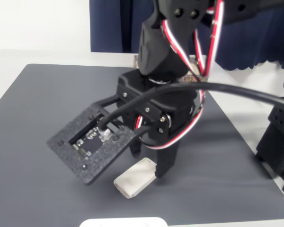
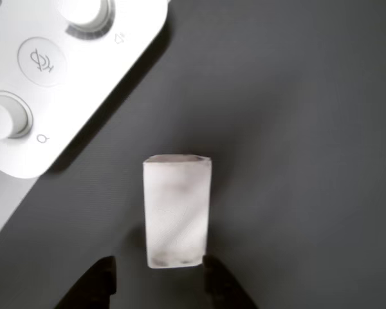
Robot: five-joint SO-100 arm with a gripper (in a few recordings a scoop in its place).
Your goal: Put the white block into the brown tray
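The white block (image 1: 135,178) lies flat on the dark mat, a small off-white slab with rounded corners. My gripper (image 1: 149,163) is straight over it and open, one black finger on each side of the block's near end. In the wrist view the block (image 2: 177,209) runs away from the gripper (image 2: 159,278). The right fingertip (image 2: 213,277) is close against the block's edge and the left one stands a little apart. A sliver of the brown tray (image 1: 135,60) shows behind the arm at the mat's far edge; the rest is hidden.
A wide glossy white device with knobs (image 2: 51,77) lies at the mat's near edge (image 1: 123,222), close to the block. The dark grey mat (image 1: 38,104) has free room to the left. A black stand (image 1: 279,142) is at the right edge.
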